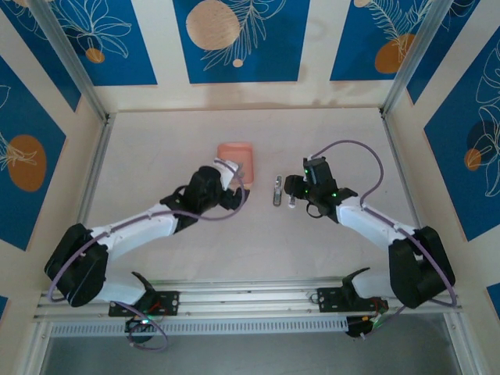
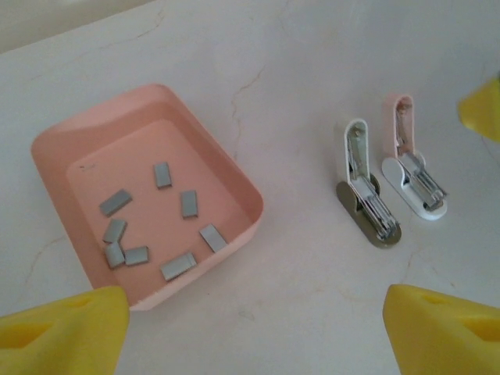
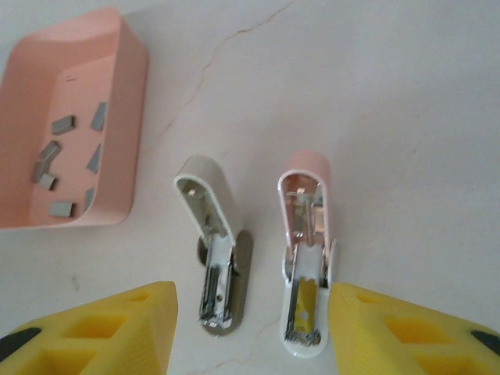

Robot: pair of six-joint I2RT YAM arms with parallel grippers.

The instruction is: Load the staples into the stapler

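Note:
The stapler (image 3: pixel 306 205) has a pale pink lid swung open from its white base, baring the silver channel; it also shows in the left wrist view (image 2: pixel 412 173). My right gripper (image 3: pixel 250 328) is open above it, its right yellow finger (image 3: pixel 406 328) close beside the base. From the top, the right gripper (image 1: pixel 296 198) hovers by the stapler (image 1: pixel 290 196). Several grey staples (image 2: pixel 188 203) (image 3: pixel 62 123) lie loose in the pink tray (image 2: pixel 250 199). My left gripper (image 2: pixel 254 336) is open over bare table, just in front of the tray, holding nothing.
A second stapler, white with an olive-brown base, lies open just left of the pink one. The tray (image 1: pixel 235 156) (image 3: pixel 133 117) sits left of both. Patterned blue walls and metal posts ring the table.

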